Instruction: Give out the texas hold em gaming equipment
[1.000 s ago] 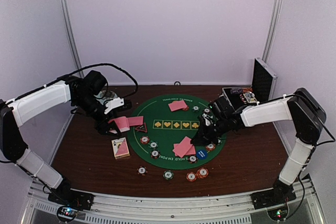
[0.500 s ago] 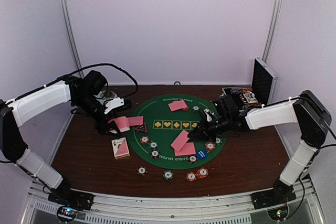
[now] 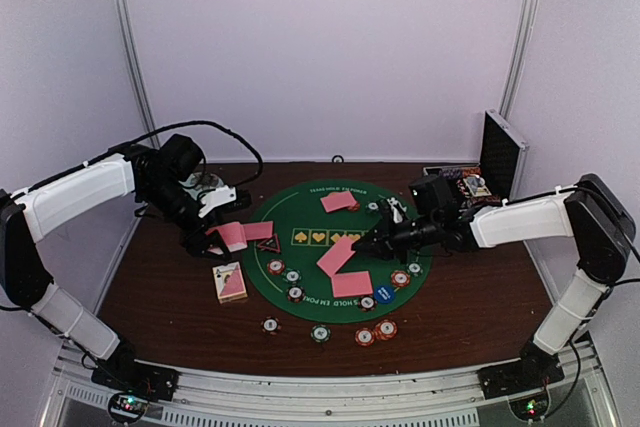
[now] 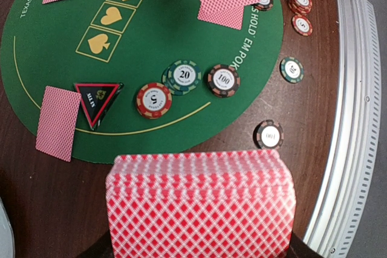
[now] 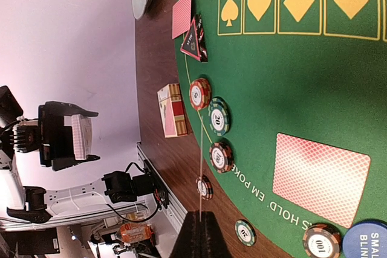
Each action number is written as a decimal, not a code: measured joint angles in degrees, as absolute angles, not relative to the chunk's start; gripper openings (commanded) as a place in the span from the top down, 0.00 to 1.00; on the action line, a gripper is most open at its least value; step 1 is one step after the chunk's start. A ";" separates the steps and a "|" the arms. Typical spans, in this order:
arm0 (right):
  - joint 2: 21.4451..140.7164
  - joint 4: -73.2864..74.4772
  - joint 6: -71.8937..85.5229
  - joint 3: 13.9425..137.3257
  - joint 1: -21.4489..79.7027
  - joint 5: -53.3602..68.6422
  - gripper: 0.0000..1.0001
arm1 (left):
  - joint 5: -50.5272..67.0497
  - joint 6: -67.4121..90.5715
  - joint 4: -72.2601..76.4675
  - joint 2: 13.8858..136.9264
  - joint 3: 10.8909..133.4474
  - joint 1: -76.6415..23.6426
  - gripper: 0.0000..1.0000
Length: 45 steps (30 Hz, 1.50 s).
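Observation:
My left gripper (image 3: 215, 238) is shut on a thick deck of pink-backed playing cards (image 4: 200, 200), held above the table left of the green mat (image 3: 330, 222). The deck hides its fingers in the left wrist view. My right gripper (image 5: 201, 217) is shut on a single card (image 3: 337, 255), seen edge-on (image 5: 201, 161) and lifted over the mat. Another card (image 5: 320, 177) lies flat below it, beside the blue disc (image 5: 369, 243). The black-red triangle marker (image 4: 97, 102) and a card (image 4: 58, 122) sit at the mat's left edge. Striped chips (image 4: 153, 99) (image 4: 183, 75) (image 4: 223, 80) lie along the near rim.
A card box (image 3: 230, 282) lies on the wood left of the mat. More chips (image 3: 320, 333) (image 3: 376, 331) sit near the front edge. The open aluminium case (image 3: 500, 152) stands at the back right. A pale plate (image 3: 205, 187) is under the left arm. One card lies at the mat's far side.
My right gripper has lifted one card off the pair on the mat and carried it up and left. One card stays lying there. The left arm has not moved.

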<state>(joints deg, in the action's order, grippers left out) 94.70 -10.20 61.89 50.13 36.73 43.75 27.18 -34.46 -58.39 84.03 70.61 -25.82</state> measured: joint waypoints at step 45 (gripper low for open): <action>119.42 -15.59 66.85 76.69 52.49 47.92 1.00 | 27.18 -34.89 -58.67 83.77 70.06 -25.82 1.00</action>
